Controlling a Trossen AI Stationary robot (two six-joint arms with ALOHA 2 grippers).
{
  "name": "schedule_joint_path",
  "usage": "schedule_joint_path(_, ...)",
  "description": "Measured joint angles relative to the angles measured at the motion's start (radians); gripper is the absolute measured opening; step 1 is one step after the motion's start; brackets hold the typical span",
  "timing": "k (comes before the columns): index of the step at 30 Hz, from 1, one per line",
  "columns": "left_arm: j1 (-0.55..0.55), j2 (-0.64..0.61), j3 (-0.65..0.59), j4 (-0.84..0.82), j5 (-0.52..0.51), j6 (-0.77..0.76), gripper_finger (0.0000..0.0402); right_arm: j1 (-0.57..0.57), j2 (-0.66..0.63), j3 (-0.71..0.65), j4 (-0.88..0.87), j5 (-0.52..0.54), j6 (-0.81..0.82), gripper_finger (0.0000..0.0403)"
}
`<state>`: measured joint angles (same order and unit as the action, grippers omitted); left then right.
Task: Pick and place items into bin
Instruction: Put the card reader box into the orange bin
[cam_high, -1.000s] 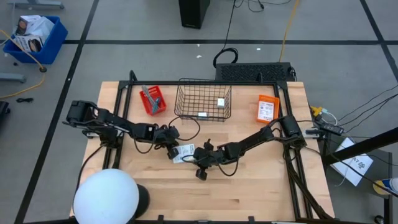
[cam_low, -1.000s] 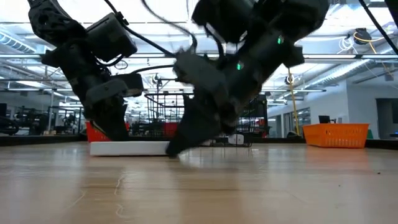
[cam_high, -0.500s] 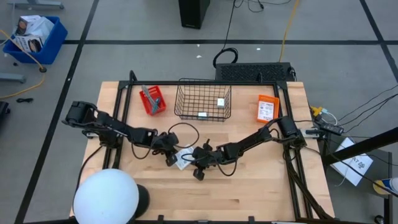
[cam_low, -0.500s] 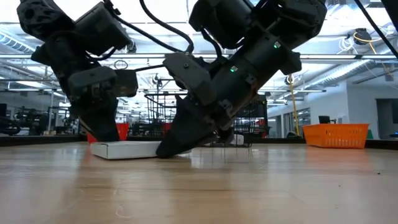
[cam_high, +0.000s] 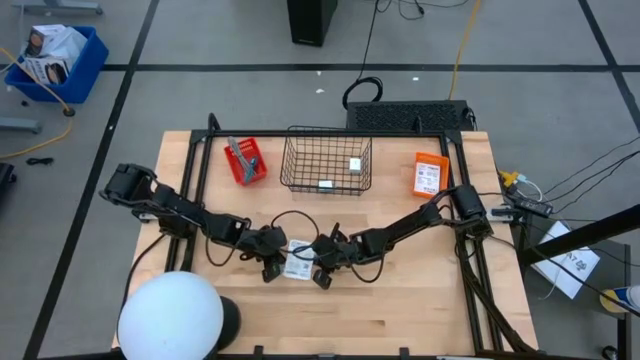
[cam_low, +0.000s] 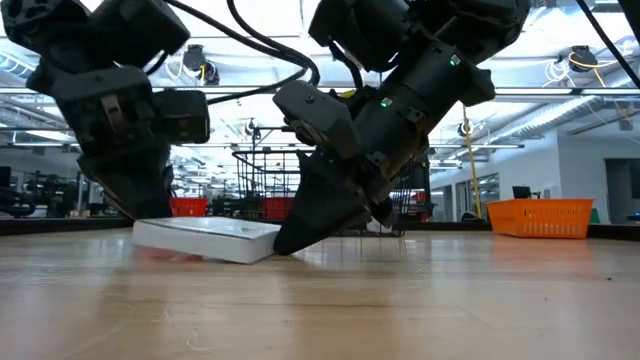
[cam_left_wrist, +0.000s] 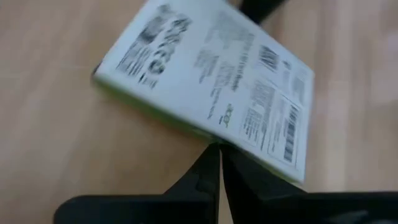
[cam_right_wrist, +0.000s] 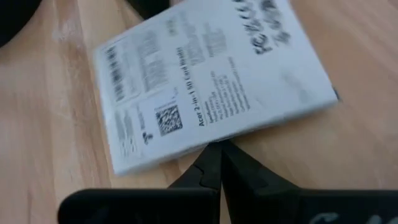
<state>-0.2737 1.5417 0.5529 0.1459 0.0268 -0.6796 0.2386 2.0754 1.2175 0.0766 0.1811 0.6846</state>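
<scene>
High view: the left gripper (cam_high: 272, 262) and right gripper (cam_high: 322, 268), both closed with nothing held, flank a white printed packet (cam_high: 298, 259) mid-tabletop. Low view: the packet (cam_low: 205, 237) lies tilted. Wrist views: closed fingertips (cam_left_wrist: 214, 163) touch its edge

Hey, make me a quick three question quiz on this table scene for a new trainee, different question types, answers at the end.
1. True or false: the white packet lies inside the wire bin.
2. Multiple choice: how do the left end effector and right end effector stand? A) both wide open B) both shut C) only the left one open
3. Fill in: the packet sits ____ the two end effectors on the table.

Key
1. False; it is on the table, outside the bin.
2. B
3. between
</scene>
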Motion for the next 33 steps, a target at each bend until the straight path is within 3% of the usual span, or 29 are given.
schedule_joint_path(7, -0.021, 0.000, 0.000, 0.056, -0.003, 0.000, 0.0004, 0.000, -0.001, 0.000, -0.012, 0.000, 0.014, 0.0000)
schedule_joint_path(16, -0.023, -0.006, 0.007, 0.217, 0.005, 0.036, 0.0030, 0.005, -0.001, 0.000, -0.014, -0.012, 0.038, 0.0000)
schedule_joint_path(19, -0.019, -0.004, 0.012, 0.281, -0.063, 0.068, 0.0021, 0.008, -0.001, 0.000, 0.005, -0.019, 0.038, 0.0000)
schedule_joint_path(24, -0.020, -0.004, 0.008, 0.288, -0.061, 0.100, 0.0004, 0.012, 0.000, 0.000, 0.019, -0.024, 0.037, 0.0000)
schedule_joint_path(33, -0.017, -0.002, 0.006, 0.146, -0.153, 0.067, 0.0023, 0.017, -0.003, 0.000, 0.024, 0.001, 0.020, 0.0000)
